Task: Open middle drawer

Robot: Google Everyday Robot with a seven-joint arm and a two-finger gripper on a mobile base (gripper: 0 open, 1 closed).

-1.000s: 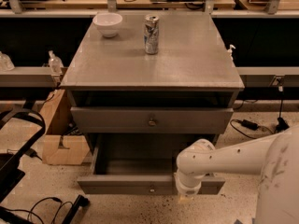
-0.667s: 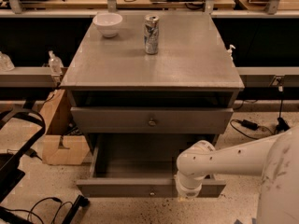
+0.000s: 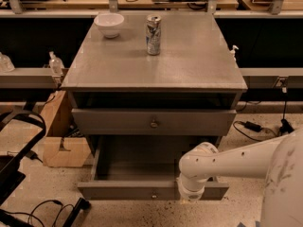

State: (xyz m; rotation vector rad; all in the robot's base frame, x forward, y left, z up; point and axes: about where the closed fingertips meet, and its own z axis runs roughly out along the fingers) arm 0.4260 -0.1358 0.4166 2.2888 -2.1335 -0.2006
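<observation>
The middle drawer [image 3: 151,191] is a slim grey drawer with a small centre knob. It stands pulled far out below the taller-fronted top drawer [image 3: 154,122], and its inside shows bare. My white arm reaches in from the right. My gripper [image 3: 190,196] points down at the right part of the open drawer's front edge, with the arm's round wrist covering it. The lowest drawer is hidden under the open one.
A white bowl [image 3: 109,24] and a drink can [image 3: 153,28] stand on the cabinet top [image 3: 189,65]. A cardboard box [image 3: 59,141] sits on the floor at left. Black cables and a dark frame [image 3: 19,174] lie at the lower left. Benches run behind.
</observation>
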